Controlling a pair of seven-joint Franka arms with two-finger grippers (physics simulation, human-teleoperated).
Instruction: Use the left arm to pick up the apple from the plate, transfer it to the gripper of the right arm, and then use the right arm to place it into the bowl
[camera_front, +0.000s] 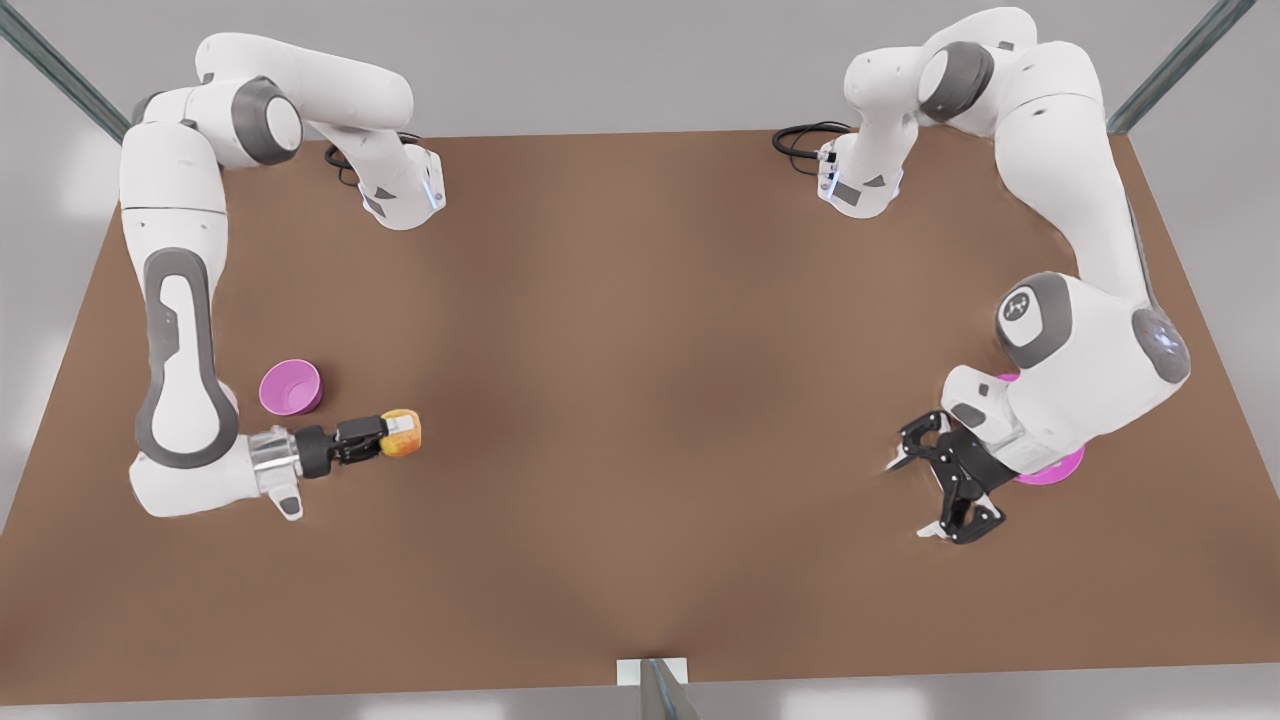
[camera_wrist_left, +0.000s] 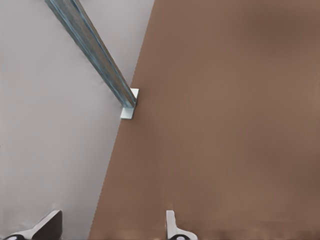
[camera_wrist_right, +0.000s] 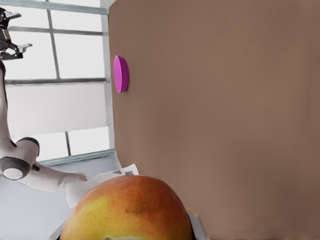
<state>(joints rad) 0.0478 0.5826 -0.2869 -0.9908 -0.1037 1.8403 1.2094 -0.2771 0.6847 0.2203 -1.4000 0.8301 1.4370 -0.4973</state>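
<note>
Apple, small, round, yellow-orange with red blush (camera_front: 403, 433): clamped between the fingers of the slim black right gripper (camera_front: 385, 437), held sideways above the brown table (camera_front: 640, 400), just beside the small deep magenta bowl (camera_front: 290, 387) (handover judged complete; placement into bowl pending). Black linkage-claw left gripper (camera_front: 945, 490): spread wide, holding nothing, parked beside the shallow magenta plate (camera_front: 1055, 472) at the front view's right, well apart from the apple, waiting.

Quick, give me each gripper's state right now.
Left gripper: open, empty, beside the plate.
Right gripper: shut on the apple, held just off the bowl.
</note>
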